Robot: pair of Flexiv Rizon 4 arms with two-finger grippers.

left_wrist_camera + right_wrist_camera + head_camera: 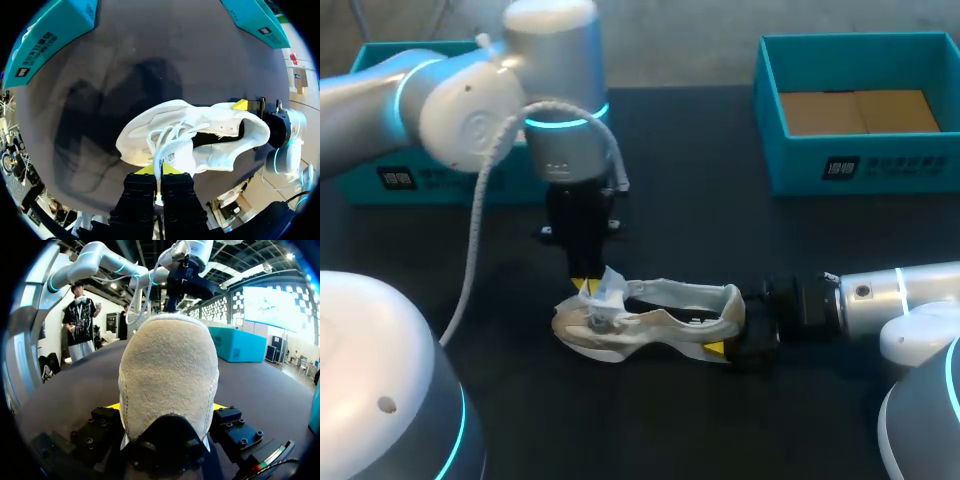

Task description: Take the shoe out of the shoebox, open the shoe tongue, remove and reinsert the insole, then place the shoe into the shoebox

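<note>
- The left claw (587,288) comes straight down from the left arm (470,110), and its two yellow tips are pressed close together
- They pinch the tongue (171,158) of the shoe (650,320) from both sides, so this claw is clamped on the tongue
- In the left wrist view the left claw (159,170) sits just near of the shoe (200,132), and the white laces (165,135) lie loose ahead of its tips
- The tongue (612,283) stands up from the front half of the shoe, touching the claw
- The right claw (732,328) reaches in level from the right on the right arm (880,300) and grips the heel, one finger on the near side and one on the far side
- In the right wrist view the pale suede heel of the shoe (170,370) fills the gap of the right claw (167,407), with a yellow tip touching it on each side
- The shoe is out on the dark table (720,230), near its middle, with its opening facing up
- Its long axis runs left to right: the toe points left, the heel points right
- The teal shoebox (860,165) stands open at the far right, well apart from the shoe, with tan cardboard on its floor
- A second teal box (380,180) sits at the far left, partly hidden behind the left arm
</note>
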